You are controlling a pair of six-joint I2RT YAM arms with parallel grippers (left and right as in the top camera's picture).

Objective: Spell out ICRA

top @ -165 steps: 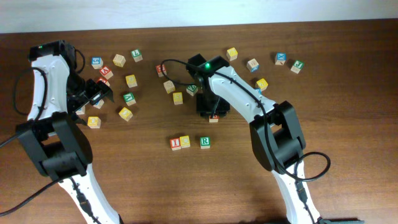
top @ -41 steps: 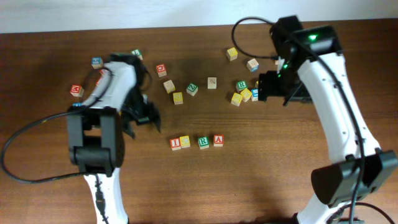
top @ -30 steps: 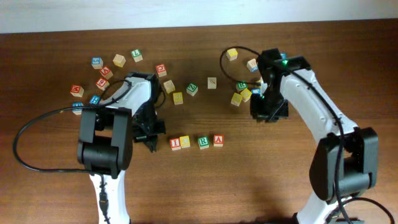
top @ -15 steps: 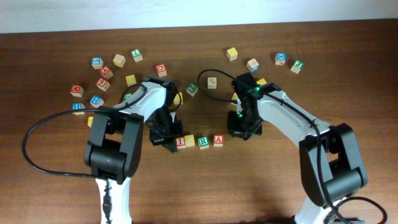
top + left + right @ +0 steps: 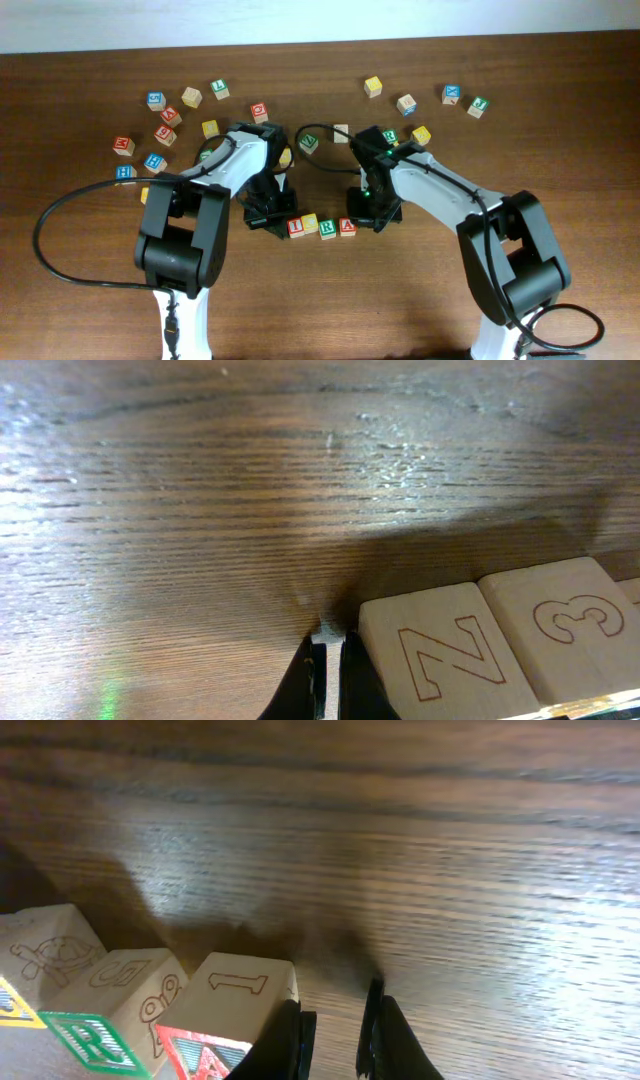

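Beside the left gripper (image 5: 268, 214) (jaws together), I cube (image 5: 297, 226).

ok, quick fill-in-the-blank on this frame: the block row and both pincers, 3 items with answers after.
1. The row of blocks holds ____ cubes side by side.
2. The left pincer sits at the row's end beside the letter ____.
3. The right pincer sits beside the red A block, its jaws nearly ____ with nothing between them.

Answers: four; I; shut
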